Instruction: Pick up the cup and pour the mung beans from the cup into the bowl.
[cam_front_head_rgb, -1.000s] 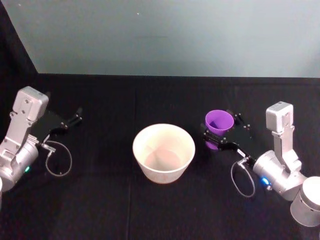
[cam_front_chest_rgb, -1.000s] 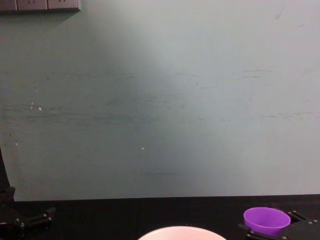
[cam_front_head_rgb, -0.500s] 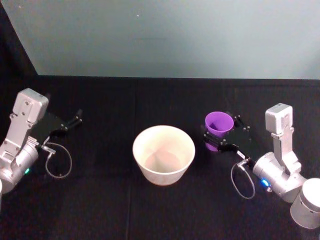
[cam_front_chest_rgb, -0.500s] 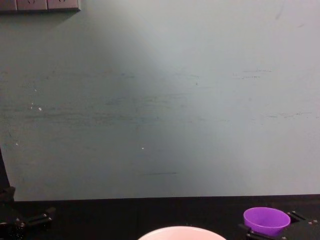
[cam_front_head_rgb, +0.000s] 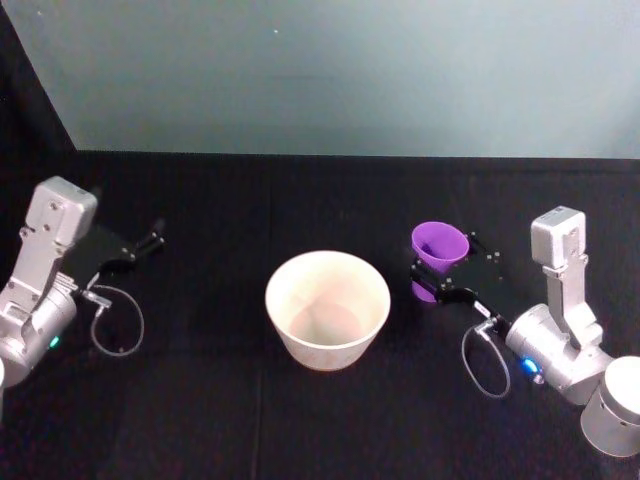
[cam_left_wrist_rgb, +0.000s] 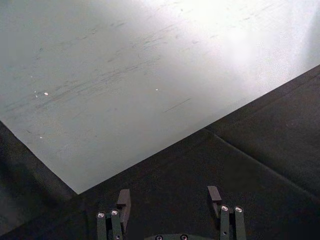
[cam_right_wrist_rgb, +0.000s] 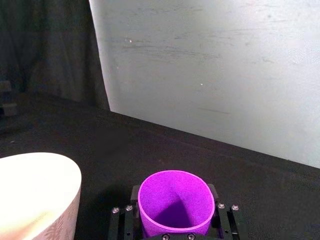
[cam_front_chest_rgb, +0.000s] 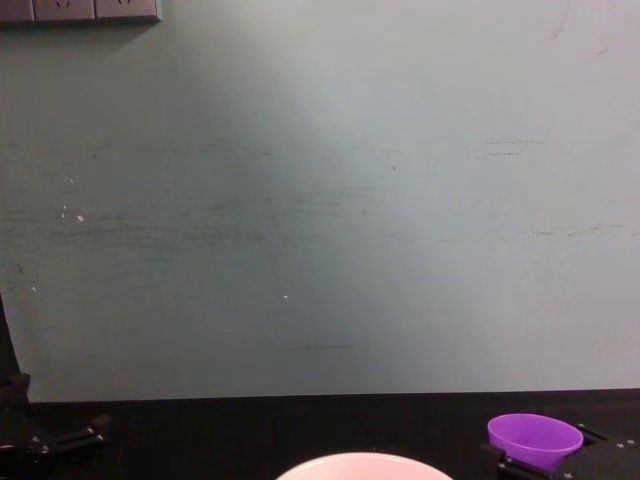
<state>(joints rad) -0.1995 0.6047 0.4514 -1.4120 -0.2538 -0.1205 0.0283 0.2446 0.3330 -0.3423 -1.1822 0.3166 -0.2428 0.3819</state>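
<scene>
Pinching the cup (cam_front_head_rgb: 439, 245) beside the bowl (cam_front_head_rgb: 327, 308) to pour, our right gripper (cam_front_head_rgb: 441, 272) hovered; our left gripper (cam_left_wrist_rgb: 169, 194) sat spread at left.

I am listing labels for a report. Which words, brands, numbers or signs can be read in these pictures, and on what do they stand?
None can be read. The purple cup, held in the right gripper's fingers beside the bowl, is unmarked, and so is the bowl. The wall sockets and the left gripper, parked at the table's left, show nothing legible.
</scene>
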